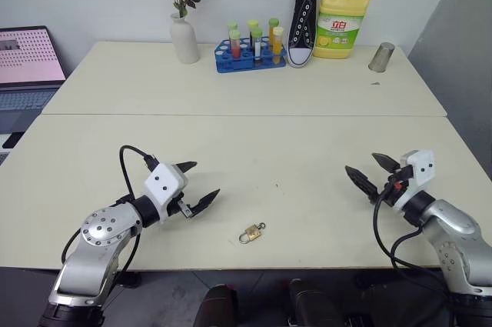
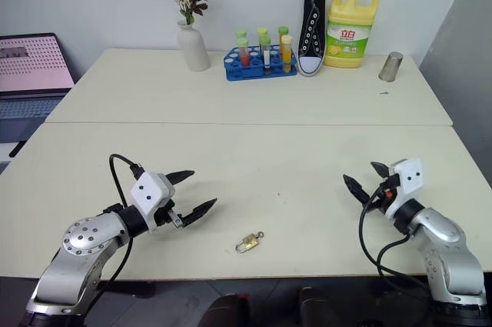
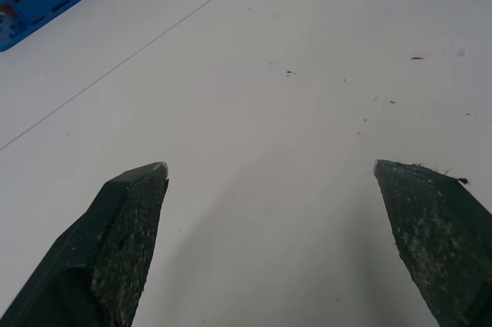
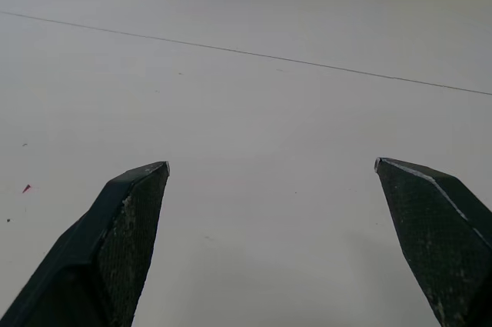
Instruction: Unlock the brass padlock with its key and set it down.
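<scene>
the left gripper (image 1: pixel 203 183) hung just above the table (image 1: pixel 307 142) with its two black fingers spread wide and nothing between them; the right gripper (image 1: pixel 371 172) was likewise wide open and empty, low over the table's right side. between them, close to the near edge and somewhat nearer the left gripper, the brass padlock (image 1: pixel 248 234) lay flat on the tabletop, apart from both grippers. its long axis ran on a slant, the golden boxy body toward the near left and the small silvery key (image 1: pixel 260 228) at its far-right end, touching it; whether the key sat in the keyhole could not be told, nor which way the thin shackle lay. bare pale tabletop lay open all round the lock and between the grippers. along the far edge, well apart from it, stood a white vase (image 1: pixel 184 38), a blue tube rack (image 1: pixel 250 55), a black sneaker (image 1: pixel 304 15), a yellow detergent bottle (image 1: pixel 342 21) and a metal cup (image 1: pixel 381 57).
</scene>
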You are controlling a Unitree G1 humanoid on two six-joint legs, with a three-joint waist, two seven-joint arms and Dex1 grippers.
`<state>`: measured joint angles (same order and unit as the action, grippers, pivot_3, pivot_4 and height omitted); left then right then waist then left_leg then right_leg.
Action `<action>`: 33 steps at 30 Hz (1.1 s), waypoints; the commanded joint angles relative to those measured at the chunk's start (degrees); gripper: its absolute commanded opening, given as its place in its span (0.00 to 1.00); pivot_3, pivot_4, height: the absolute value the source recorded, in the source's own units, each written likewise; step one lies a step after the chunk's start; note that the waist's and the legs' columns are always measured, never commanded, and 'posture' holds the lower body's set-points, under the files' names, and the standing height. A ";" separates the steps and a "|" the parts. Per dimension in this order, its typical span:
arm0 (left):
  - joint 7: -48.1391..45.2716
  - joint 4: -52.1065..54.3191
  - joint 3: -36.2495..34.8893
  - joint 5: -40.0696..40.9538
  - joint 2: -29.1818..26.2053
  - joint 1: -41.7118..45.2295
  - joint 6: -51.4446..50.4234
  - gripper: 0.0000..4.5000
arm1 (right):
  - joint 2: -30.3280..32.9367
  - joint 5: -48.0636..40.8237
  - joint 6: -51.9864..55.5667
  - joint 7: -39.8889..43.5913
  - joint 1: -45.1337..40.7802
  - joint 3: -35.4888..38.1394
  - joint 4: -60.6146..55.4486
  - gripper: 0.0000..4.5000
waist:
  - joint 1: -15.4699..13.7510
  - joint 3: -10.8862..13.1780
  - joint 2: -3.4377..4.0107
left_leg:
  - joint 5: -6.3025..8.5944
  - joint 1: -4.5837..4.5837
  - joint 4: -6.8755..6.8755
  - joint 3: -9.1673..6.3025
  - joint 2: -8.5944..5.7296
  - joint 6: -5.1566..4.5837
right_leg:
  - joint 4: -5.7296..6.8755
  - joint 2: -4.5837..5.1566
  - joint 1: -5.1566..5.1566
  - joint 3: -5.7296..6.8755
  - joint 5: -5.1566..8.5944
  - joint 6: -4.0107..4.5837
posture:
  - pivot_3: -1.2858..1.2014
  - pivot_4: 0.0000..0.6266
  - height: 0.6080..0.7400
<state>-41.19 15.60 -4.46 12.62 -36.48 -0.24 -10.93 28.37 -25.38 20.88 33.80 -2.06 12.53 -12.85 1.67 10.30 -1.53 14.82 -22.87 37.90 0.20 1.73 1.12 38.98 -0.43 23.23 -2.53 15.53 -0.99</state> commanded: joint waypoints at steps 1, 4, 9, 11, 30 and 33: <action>-2.97 -2.05 -1.15 1.47 -0.36 1.61 4.35 1.00 | 0.75 0.04 -3.19 2.10 -0.48 0.80 -0.43 1.00 | -0.01 0.00 0.00 | 0.00 -0.01 0.00 -0.01 -0.01 0.00 | 0.00 0.00 0.00 0.01 0.00 0.00 | 0.52 0.24 1.00; -8.10 -6.22 -0.94 0.23 -3.40 1.15 10.38 1.00 | 1.06 0.20 -3.55 2.91 0.21 -0.32 -1.94 1.00 | -0.02 0.00 0.00 | 0.00 0.00 0.00 0.01 -0.01 0.00 | 0.00 0.00 0.00 0.00 0.00 0.00 | 0.52 0.24 1.00; -17.14 -11.00 -2.00 3.46 -8.00 1.10 14.27 1.00 | 3.94 -0.53 -2.64 6.81 0.83 -1.71 -4.44 1.00 | 0.03 0.01 0.01 | 0.00 0.00 -0.01 0.03 0.03 0.00 | 0.00 0.00 0.02 0.01 0.00 0.01 | 0.52 0.24 1.00; -20.18 -11.34 -2.31 4.79 -9.69 1.01 14.51 1.00 | 5.33 -1.82 -0.99 8.13 0.70 -2.13 -6.14 1.00 | 0.01 0.02 0.03 | 0.00 0.00 -0.01 0.03 0.01 0.00 | 0.00 0.00 0.02 0.01 0.01 0.01 | 0.52 0.24 1.00; -22.92 12.61 -0.58 8.52 -14.21 -15.44 2.71 1.00 | 16.80 -9.00 8.68 18.75 7.13 -7.73 -22.76 1.00 | 0.00 0.03 -0.05 | 0.01 -0.02 -0.02 -0.01 0.07 0.00 | -0.07 0.05 0.00 0.05 0.05 0.03 | 0.52 0.24 1.00; -16.53 12.99 2.58 2.06 -12.50 -14.59 0.04 1.00 | 15.32 -8.26 8.47 16.67 8.55 -8.37 -24.13 1.00 | -0.04 0.03 -0.04 | 0.01 -0.02 -0.02 -0.02 0.03 0.00 | -0.07 0.05 0.00 0.04 0.05 0.03 | 0.52 0.24 1.00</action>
<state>-60.94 26.92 -2.51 16.82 -49.89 -15.58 -9.80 44.16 -33.82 30.54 51.53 6.26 3.72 -34.17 1.63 10.33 -1.57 14.83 -22.88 37.90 0.15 1.77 1.12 38.93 -0.39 23.23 -2.46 15.57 -0.96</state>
